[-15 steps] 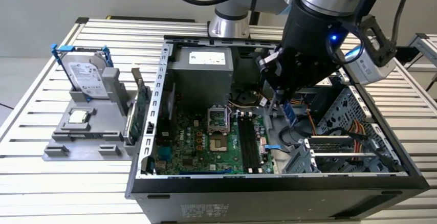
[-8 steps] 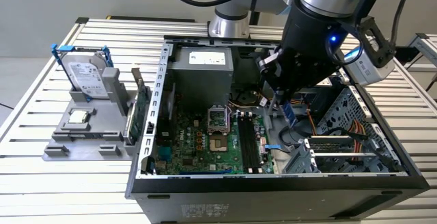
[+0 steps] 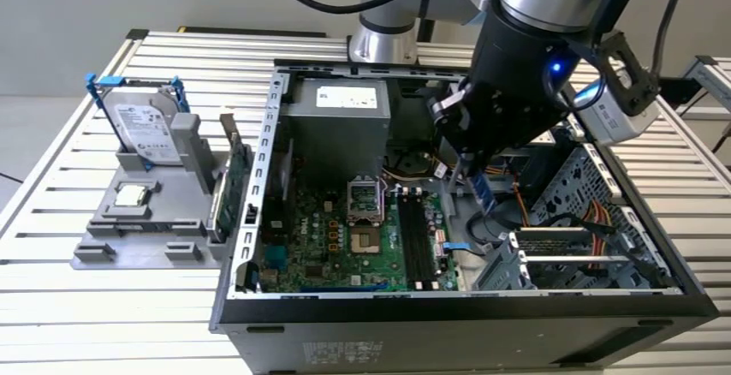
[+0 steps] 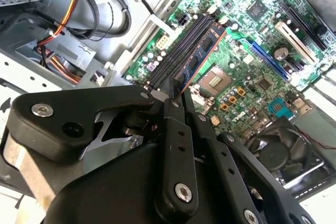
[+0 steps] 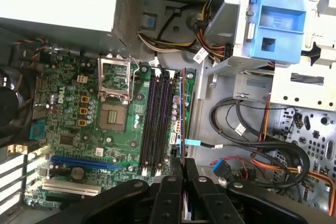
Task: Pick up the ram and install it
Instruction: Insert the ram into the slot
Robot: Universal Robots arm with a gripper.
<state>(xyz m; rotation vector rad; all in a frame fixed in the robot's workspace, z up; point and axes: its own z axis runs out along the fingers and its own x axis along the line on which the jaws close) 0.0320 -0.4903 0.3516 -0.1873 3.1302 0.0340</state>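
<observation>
- Over the board (image 3: 320,251), inside the case (image 3: 270,178), my gripper (image 3: 471,168) is clamped on the ram (image 3: 484,195). The fingers pinch its upper edge, and the strip hangs below them.
- Seen in the exterior view, the slots (image 3: 413,242) lie at three o'clock from the socket (image 3: 368,240). The ram hangs at about two o'clock from the slots and, as far as I can judge, clear of the board.
- In both wrist views the ram runs parallel to the slots. I cannot tell which slot it stands over.
- I take the step in hand to be lining the ram up with a slot, since nothing shows it seated.
- To do it well, I would hold the strip upright with its long edge true to the slot, so both ends meet the slot together.
- A firm, centred pinch matters, because a tilt would jam one end.
- Cables (image 3: 537,217) lie at three o'clock from the slots, so I should stay clear of them.
</observation>
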